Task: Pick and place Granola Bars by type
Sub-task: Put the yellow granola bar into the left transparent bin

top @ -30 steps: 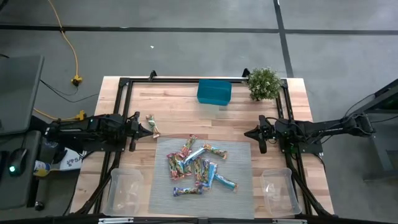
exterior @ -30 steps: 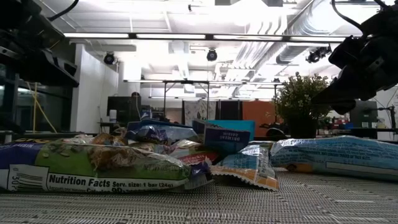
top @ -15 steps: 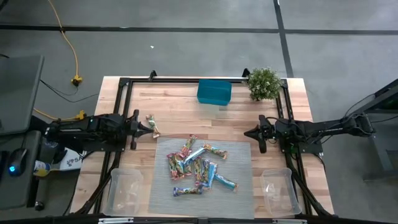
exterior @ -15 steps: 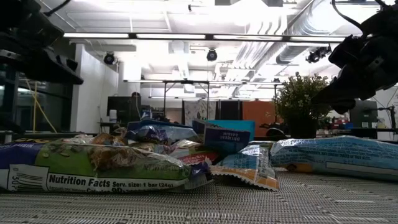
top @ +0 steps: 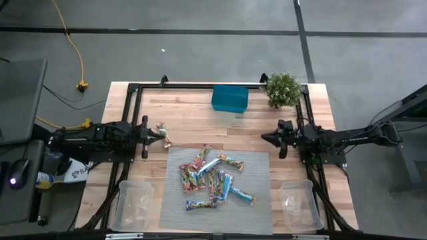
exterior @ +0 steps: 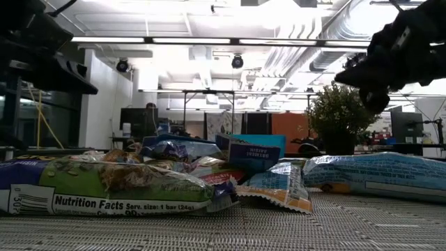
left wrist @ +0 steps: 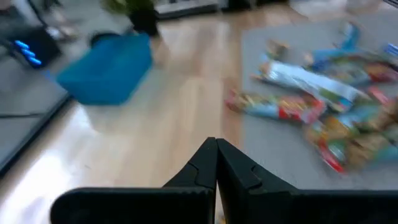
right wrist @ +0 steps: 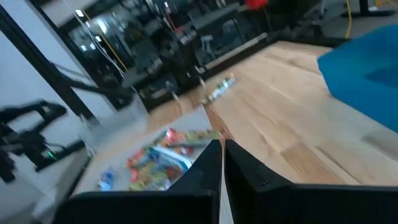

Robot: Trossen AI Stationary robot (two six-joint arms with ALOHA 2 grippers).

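Several granola bars (top: 212, 177) lie in a loose heap on a grey mat (top: 257, 200) at the table's middle; some are light blue, others red, green and yellow. The low view shows them close up (exterior: 118, 185). One more bar (top: 164, 131) lies alone on the wood left of the mat. My left gripper (top: 161, 136) hovers shut at that bar, above the table, with nothing between its fingers (left wrist: 216, 152). My right gripper (top: 263, 138) hangs shut over the wood at the mat's far right corner, also holding nothing (right wrist: 222, 155).
A teal box (top: 229, 98) and a small potted plant (top: 283, 89) stand at the far edge. Two clear tubs sit at the near corners, one left (top: 135, 203) and one right (top: 298, 203) of the mat. A black frame (top: 200, 85) borders the table.
My right gripper has risen and tipped upward, rolling a little, mostly in the last half second. My left gripper has kept its place but turned slightly at the wrist. Both stay shut. The bars have not moved.
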